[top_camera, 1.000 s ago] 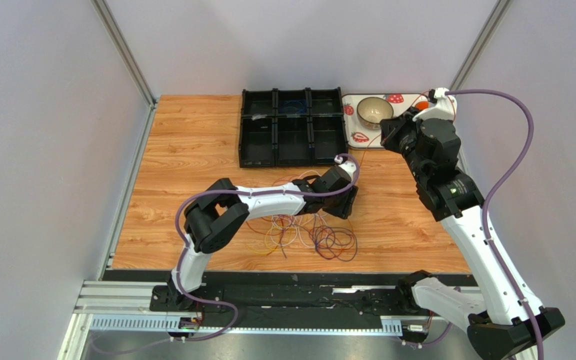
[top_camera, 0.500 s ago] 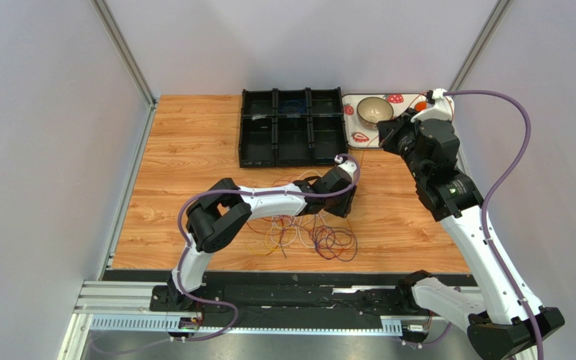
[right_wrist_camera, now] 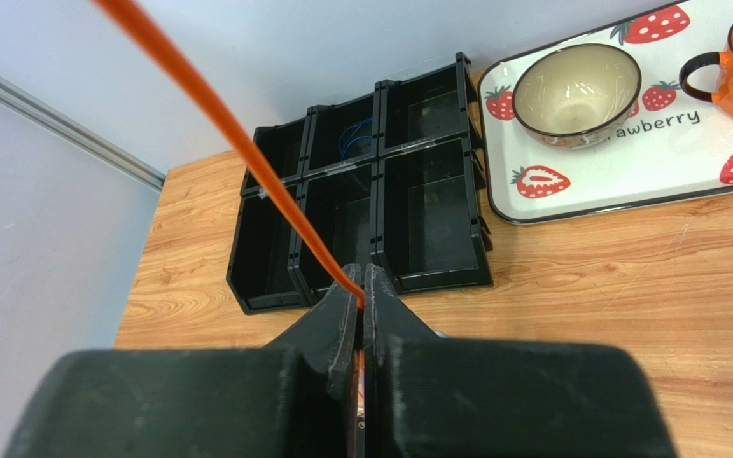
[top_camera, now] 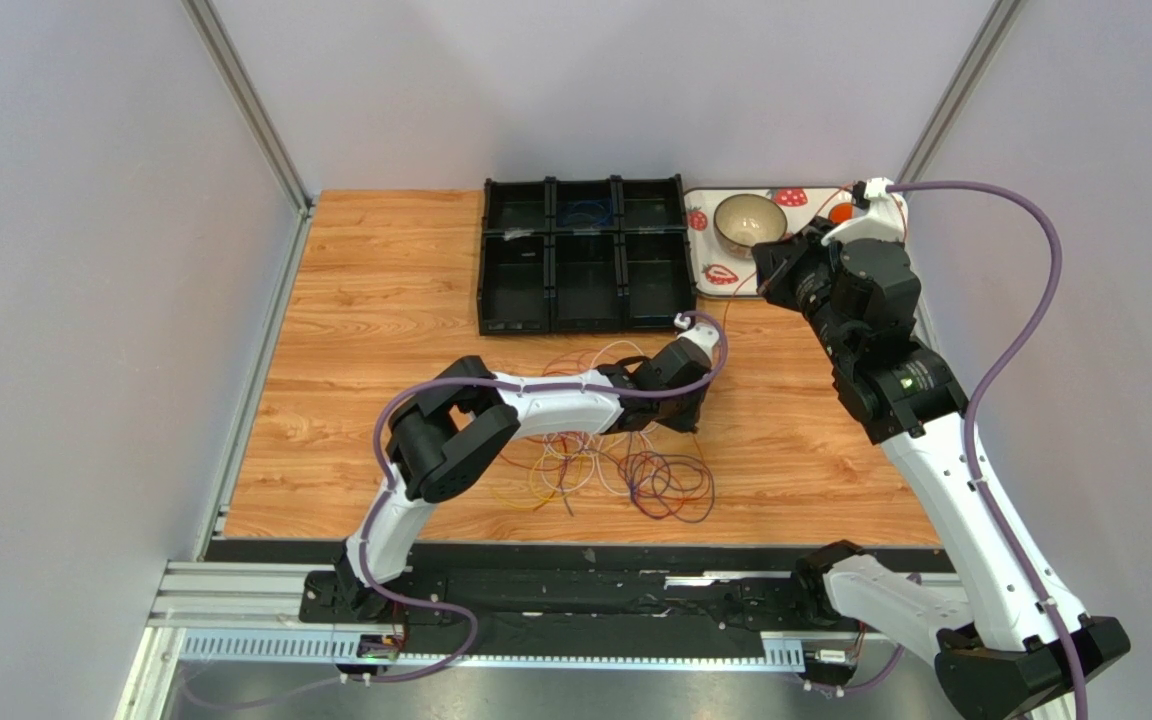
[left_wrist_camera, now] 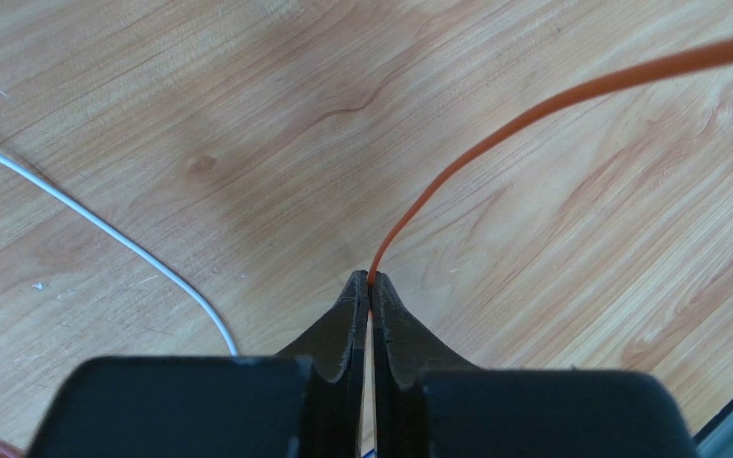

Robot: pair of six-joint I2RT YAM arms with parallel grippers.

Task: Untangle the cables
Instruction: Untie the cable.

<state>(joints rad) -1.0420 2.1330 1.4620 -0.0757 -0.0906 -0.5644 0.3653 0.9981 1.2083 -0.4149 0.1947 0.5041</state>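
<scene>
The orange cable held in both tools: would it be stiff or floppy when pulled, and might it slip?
Probably floppy: the orange cable curves away from the left tool. Likely very light, being so thin. It may slip: the right tool, too, pinches it only at the tips.

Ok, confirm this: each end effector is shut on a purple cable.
Wrong colour: orange, not purple. The left wrist view shows the left end effector shut on an orange cable; the right wrist view shows the right end effector shut on one too.
</scene>
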